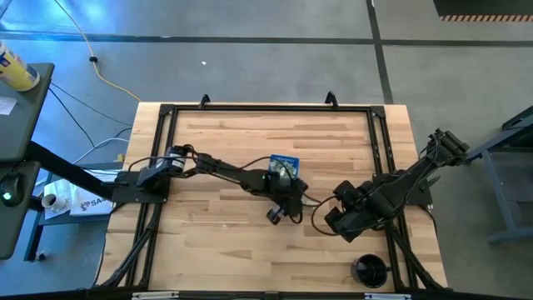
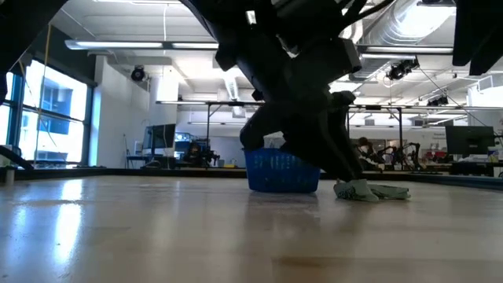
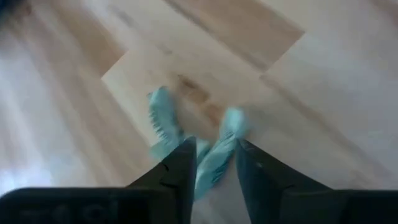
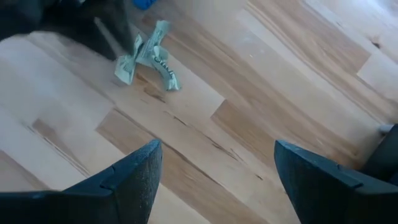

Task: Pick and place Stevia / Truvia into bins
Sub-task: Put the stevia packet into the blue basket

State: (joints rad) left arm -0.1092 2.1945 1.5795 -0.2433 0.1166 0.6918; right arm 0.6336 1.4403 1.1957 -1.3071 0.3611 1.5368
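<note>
The left gripper (image 3: 212, 163) is down at the wooden table (image 1: 225, 250), just beside the blue bin (image 1: 284, 163) on the side away from the table's far edge. Its two dark fingers (image 3: 180, 171) stand a little apart with the end of a pale green sachet (image 3: 217, 158) lying between them; whether they already pinch the paper cannot be told. A second crumpled sachet (image 3: 163, 121) lies on the wood just beside the first, touching or nearly touching it. In the right wrist view the same small cluster of sachets (image 4: 146, 59) rests flat on the boards with the left arm's dark finger tips at its edge. In the low view the pale green sachets (image 2: 369, 190) lie on the tabletop just beside the blue bin (image 2: 281, 171), apart from its wall, and the left arm's dark bulk rises over both. The bin sits upright on the table, and printed paper shows inside it in the high view. The right gripper (image 4: 214, 174) waits well apart from the bin, toward the table's right side, its fingers (image 4: 134, 177) spread wide with nothing between them, pointed across bare wood toward the sachets. A round black cup (image 1: 370, 270) stands near the table's front right corner, far from the bin.
</note>
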